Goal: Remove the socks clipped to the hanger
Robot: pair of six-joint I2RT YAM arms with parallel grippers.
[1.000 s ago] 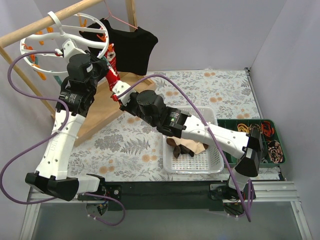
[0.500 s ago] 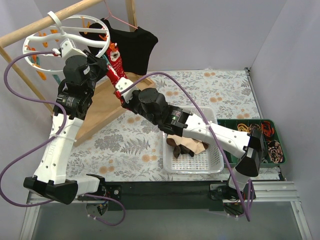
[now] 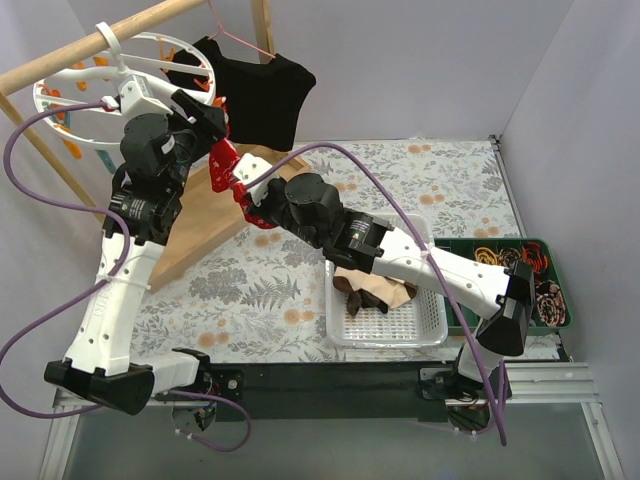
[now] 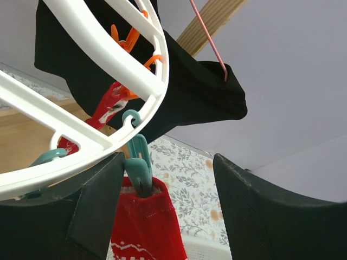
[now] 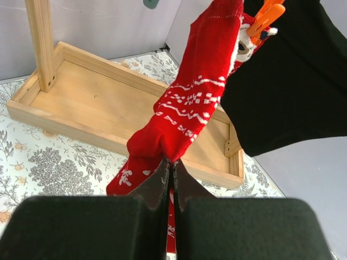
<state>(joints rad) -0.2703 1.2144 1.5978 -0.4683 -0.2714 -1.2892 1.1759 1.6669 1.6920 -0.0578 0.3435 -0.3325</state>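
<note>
The white ring hanger [image 3: 120, 75] hangs from the wooden bar at the top left. A teal clip [image 4: 137, 169] on it still bites the cuff of a red sock with white patterns [image 4: 147, 225]. My left gripper [image 4: 168, 160] stands open around that clip, which lies against the left finger [image 4: 92, 208]. My right gripper [image 5: 172, 162] is shut on the lower part of the same red sock [image 5: 198, 95], seen in the top view as the red sock [image 3: 226, 165] beside the gripper [image 3: 250, 195]. A second red sock [image 4: 111, 105] hangs from an orange clip [image 5: 264, 16].
A black T-shirt [image 3: 258, 95] on a pink wire hanger hangs right behind the socks. The wooden rack base [image 3: 195, 225] lies below. A white basket [image 3: 432, 330] holds brown and tan socks [image 3: 372, 292]. A green tray [image 3: 520, 275] of bands stands at the right.
My left gripper has opened from its closed grip at the teal clip. The hanger ring swung up and to the left. The right gripper stayed shut on the red sock, shifting slightly.
</note>
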